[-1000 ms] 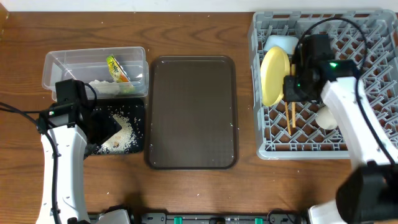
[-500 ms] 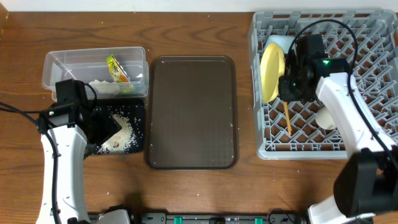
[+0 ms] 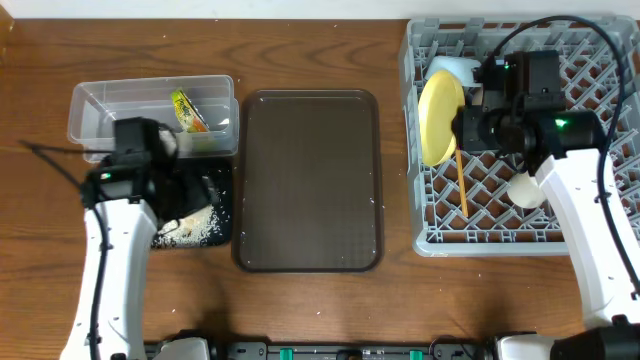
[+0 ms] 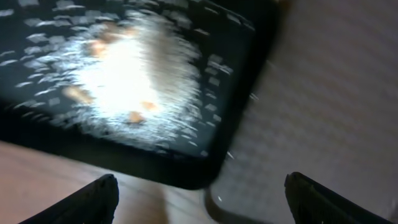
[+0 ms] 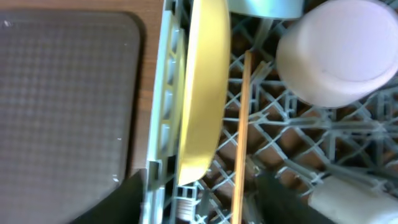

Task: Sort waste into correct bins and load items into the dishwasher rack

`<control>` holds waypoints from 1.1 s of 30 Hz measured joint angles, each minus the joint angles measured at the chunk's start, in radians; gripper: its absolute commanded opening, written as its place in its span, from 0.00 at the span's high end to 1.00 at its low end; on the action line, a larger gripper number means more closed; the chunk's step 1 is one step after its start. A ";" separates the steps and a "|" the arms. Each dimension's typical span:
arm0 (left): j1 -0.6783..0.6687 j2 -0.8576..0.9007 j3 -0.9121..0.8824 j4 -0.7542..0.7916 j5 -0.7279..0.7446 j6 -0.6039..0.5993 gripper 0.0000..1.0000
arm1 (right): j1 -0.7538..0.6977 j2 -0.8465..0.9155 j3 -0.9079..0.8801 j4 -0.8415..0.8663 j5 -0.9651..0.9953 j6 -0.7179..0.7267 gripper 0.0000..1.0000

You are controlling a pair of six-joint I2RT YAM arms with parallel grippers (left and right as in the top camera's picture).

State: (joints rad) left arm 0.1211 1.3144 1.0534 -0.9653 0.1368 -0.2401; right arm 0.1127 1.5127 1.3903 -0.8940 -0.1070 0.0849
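The yellow plate [image 3: 440, 118] stands on edge at the left side of the grey dishwasher rack [image 3: 600, 40]. My right gripper [image 3: 468, 112] is open beside it. In the right wrist view the plate's [image 5: 202, 93] lower rim and a wooden chopstick [image 5: 241, 137] lie between the spread fingers [image 5: 118, 202]. A pale pink bowl [image 5: 345, 50], a light blue bowl [image 5: 264, 7] and a white cup [image 3: 525, 188] also sit in the rack. My left gripper [image 4: 199, 205] is open and empty above the black tray [image 4: 186, 168], which holds rice grains [image 4: 124, 68]. The green-and-orange wrapper [image 3: 187, 108] lies in the clear tub [image 3: 100, 105].
A large dark brown serving tray [image 3: 308, 180] lies between the bins and the rack. Its corner shows in the left wrist view, blurred. The rack's left wall [image 5: 165, 124] runs just beside the plate.
My right gripper has opened, let go of the yellow plate and risen. My left arm has swung toward the back right over the black tray.
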 measured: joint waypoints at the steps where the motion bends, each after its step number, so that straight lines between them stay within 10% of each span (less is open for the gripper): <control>1: -0.024 0.000 0.000 -0.012 0.012 0.024 0.07 | 0.000 0.001 0.000 -0.003 -0.007 0.004 0.01; 12: -0.088 -0.067 -0.016 -0.148 0.048 0.140 0.05 | 0.000 -0.096 -0.042 -0.056 -0.007 0.041 0.01; 22: -0.088 -0.611 -0.214 0.022 0.048 0.164 0.01 | 0.000 -0.560 -0.490 0.218 0.002 0.076 0.01; 33: -0.088 -0.861 -0.253 0.027 0.049 0.163 0.01 | 0.000 -0.921 -0.682 0.101 0.064 0.091 0.01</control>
State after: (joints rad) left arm 0.0334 0.4538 0.8005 -0.9382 0.1856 -0.0769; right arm 0.1127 0.5915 0.7086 -0.7925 -0.0433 0.1757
